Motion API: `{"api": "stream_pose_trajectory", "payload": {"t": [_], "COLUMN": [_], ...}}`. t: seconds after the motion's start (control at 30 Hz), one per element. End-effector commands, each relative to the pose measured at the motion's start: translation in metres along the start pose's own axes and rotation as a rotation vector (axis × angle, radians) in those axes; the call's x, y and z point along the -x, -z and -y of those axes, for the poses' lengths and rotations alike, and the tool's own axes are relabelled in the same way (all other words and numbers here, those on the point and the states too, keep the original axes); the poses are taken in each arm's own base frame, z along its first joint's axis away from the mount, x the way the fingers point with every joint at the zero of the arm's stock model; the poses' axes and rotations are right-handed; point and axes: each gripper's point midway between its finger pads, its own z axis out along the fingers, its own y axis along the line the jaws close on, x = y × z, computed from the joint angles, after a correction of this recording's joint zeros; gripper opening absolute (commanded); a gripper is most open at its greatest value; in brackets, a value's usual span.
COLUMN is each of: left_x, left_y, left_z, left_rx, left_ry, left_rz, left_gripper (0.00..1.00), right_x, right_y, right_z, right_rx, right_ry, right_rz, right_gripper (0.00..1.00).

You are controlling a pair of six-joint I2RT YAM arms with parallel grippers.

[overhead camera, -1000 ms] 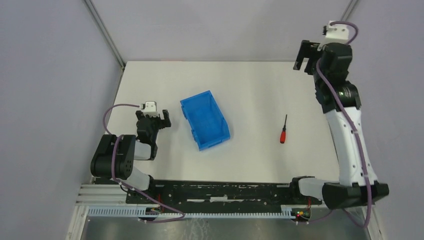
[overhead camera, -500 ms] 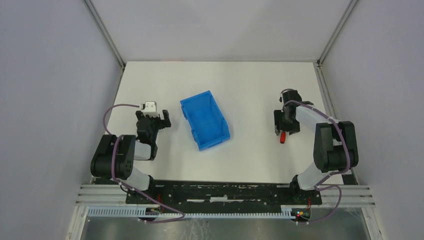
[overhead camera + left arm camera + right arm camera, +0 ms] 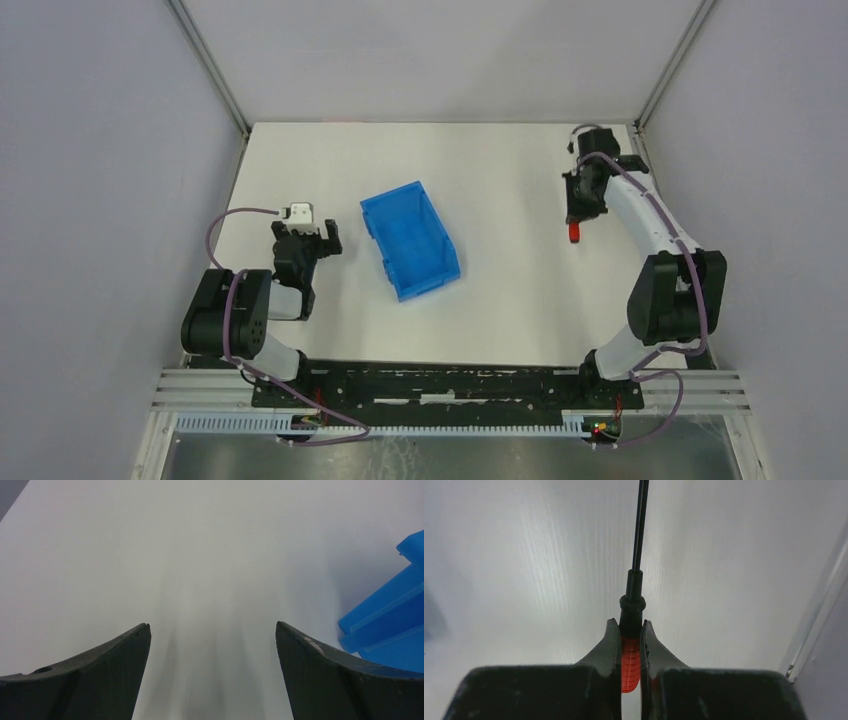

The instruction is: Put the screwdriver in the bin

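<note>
While the right gripper point(image 3: 629, 630) clamps the screwdriver point(image 3: 630, 662) by its red handle, shaft jutting ahead, the grasp is done; carry to the bin point(image 3: 412, 240), well apart leftward, and release are outstanding; left gripper point(image 3: 212, 626) spread, empty.

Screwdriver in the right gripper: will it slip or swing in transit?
Likely stiff and light: thin shaft, small handle. The right gripper pinches the screwdriver on its rounded red handle, a small contact, so it might pivot. Released in the bin, it may roll.
</note>
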Motion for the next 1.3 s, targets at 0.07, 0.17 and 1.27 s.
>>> {"api": "stream_pose_trajectory", "payload": {"t": [0.07, 0.17, 1.27], "left_x": [0.017, 0.017, 0.017], "left_y": [-0.005, -0.005, -0.005], "left_z": [-0.002, -0.002, -0.001], "left_rx": [0.005, 0.005, 0.004], "left_ry": [0.020, 0.020, 0.020], "left_rz": [0.061, 0.060, 0.061], "left_gripper": [1.00, 1.00, 1.00], "right_x": [0.064, 0.075, -0.016], "right_y": [0.118, 0.136, -0.021], "right_z": [0.006, -0.011, -0.363], "right_rx": [0.022, 0.077, 0.281], "right_ry": [-0.022, -0.024, 0.586], "right_rz": [0.249, 0.314, 0.215], "right_gripper": [0.00, 0.00, 0.18]}}
